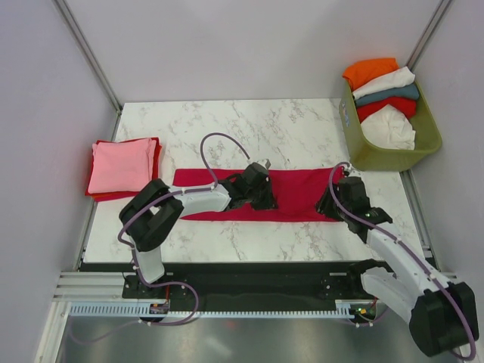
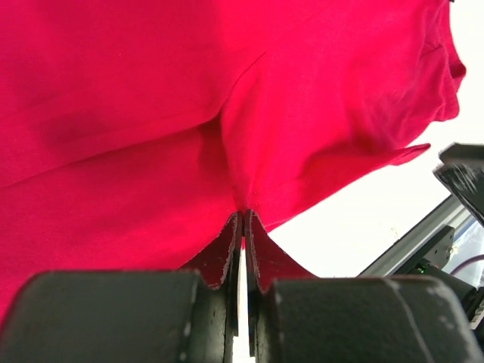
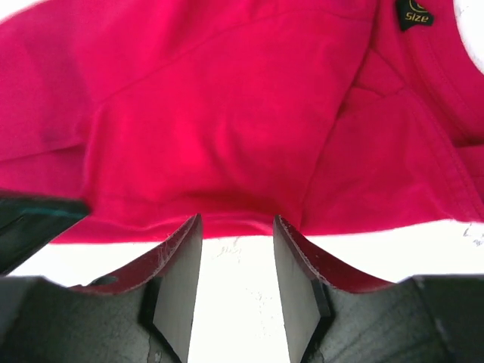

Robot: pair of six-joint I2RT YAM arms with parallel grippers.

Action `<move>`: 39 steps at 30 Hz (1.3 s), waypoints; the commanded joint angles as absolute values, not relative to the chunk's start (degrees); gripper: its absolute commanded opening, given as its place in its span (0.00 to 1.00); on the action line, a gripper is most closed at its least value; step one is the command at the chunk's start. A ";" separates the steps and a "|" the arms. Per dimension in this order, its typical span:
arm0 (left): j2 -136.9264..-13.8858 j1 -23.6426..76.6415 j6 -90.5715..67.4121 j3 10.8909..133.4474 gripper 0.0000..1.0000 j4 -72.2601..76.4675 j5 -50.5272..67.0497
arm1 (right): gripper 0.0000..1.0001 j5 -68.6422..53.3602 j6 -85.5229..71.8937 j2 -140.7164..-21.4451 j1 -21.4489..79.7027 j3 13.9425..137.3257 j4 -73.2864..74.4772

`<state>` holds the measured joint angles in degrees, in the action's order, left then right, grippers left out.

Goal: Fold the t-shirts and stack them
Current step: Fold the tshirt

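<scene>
Cloth of the limp crimson t-shirt (image 2: 151, 113) is being pinched by the left hand (image 2: 243, 218); the released right hand (image 3: 237, 223) is being held at its edge, probably the best hold.

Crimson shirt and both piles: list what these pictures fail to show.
Crimson shirt: top view, middle under the left arm; both wrist views cut off its outline.
Red cloth under the pink shirt: top view, mostly covered; piece count unclear.
Basket: top view, lower shirts buried under upper ones.
Label: right wrist view, cut by the top edge.
</scene>
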<state>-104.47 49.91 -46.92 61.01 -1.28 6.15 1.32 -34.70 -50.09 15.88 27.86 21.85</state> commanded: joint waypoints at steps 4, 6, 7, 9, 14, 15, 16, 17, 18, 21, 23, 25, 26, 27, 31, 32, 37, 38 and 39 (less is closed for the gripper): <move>-106.08 50.19 -45.18 63.02 0.05 -2.29 5.01 | 0.47 2.82 -32.69 -64.57 15.73 33.84 15.56; -106.35 50.10 -45.00 63.11 0.04 -2.37 4.75 | 0.44 1.77 -33.31 -66.26 15.82 32.97 14.15; -106.35 50.18 -44.83 63.28 0.04 -2.46 4.66 | 0.43 1.15 -33.40 -66.18 15.73 32.52 13.98; -106.52 50.01 -44.56 63.28 0.04 -2.64 4.40 | 0.42 -1.48 -33.92 -63.91 15.91 30.86 14.59; -107.05 49.92 -44.03 63.90 0.04 -3.16 5.10 | 0.41 -6.67 -37.87 -53.54 16.52 24.63 18.62; -107.14 49.92 -43.95 64.07 0.03 -3.16 5.62 | 0.40 -7.55 -39.36 -50.83 16.52 23.91 19.15; -107.23 49.92 -43.77 64.51 0.03 -3.34 5.71 | 0.40 -8.78 -39.81 -49.84 16.52 23.38 19.68; -107.14 49.83 -43.68 64.51 0.04 -3.60 5.71 | 0.41 -9.22 -40.08 -49.05 16.61 23.03 20.99; -107.05 49.92 -43.68 64.51 0.07 -3.69 5.97 | 0.41 -9.32 -40.08 -47.74 16.61 23.11 21.53; -105.39 50.01 -43.16 64.07 0.17 -4.13 5.37 | 0.42 -5.73 -39.20 -46.76 16.61 25.39 23.38; -103.63 49.83 -42.37 63.37 0.23 -5.79 3.79 | 0.42 -1.61 -38.41 -47.11 16.61 27.93 23.99; -100.21 49.83 -40.97 63.46 0.31 -8.16 0.54 | 0.42 -0.35 -37.36 -49.03 16.52 29.87 23.99; -99.06 49.75 -40.44 63.54 0.33 -9.22 0.18 | 0.42 1.04 -37.09 -49.83 16.61 31.62 23.99; -98.01 49.05 -40.08 63.54 0.34 -11.23 -1.56 | 0.41 2.19 -36.74 -51.66 16.61 32.42 23.91; -91.51 45.36 -38.06 62.15 0.34 -13.97 -1.49 | 0.37 5.00 -34.98 -55.10 16.61 35.15 23.47; -90.28 43.35 -37.71 61.62 0.34 -14.41 -1.67 | 0.35 5.44 -34.55 -55.46 16.52 35.50 23.03; -85.35 34.47 -35.69 57.92 0.15 -15.38 -1.85 | 0.05 5.89 -33.93 -59.06 16.61 35.42 21.10; -84.56 31.49 -35.16 57.66 0.10 -15.55 -1.93 | 0.00 6.15 -33.93 -59.67 16.52 35.33 21.01; -84.20 30.07 -34.46 57.48 0.02 -15.64 -2.28 | 0.00 6.41 -34.36 -60.72 16.52 35.25 20.74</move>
<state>-85.97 34.65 -38.72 59.13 -13.52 -0.40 4.05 -34.79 -59.05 16.38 33.85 22.70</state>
